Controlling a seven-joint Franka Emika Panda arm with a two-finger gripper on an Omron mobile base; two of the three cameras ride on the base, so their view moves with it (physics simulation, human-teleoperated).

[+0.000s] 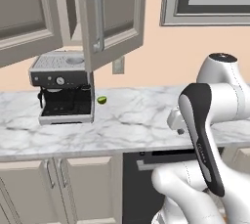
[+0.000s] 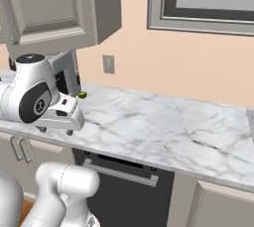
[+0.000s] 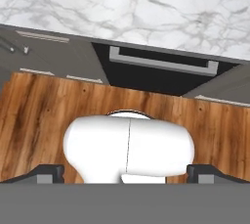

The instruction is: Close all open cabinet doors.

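From my remote station: the fingers point(image 3: 49, 173) stand spread nearly to their widest, one tip at each lower corner of the hand view, gripping nothing and touching nothing. They point down past the edge of the marble worktop point(image 3: 146, 8) toward a dark drawer front with a bar handle point(image 3: 163, 64) and the wooden floor point(image 3: 39, 110). The gripper point(image 2: 55, 131) hangs over the worktop's front edge. One of the cabinet doors point(image 1: 114, 17) stands swung open above the espresso machine point(image 1: 63, 88), its silver handle point(image 1: 99, 18) facing me. A small green lime point(image 1: 101, 100) lies just beside the machine.
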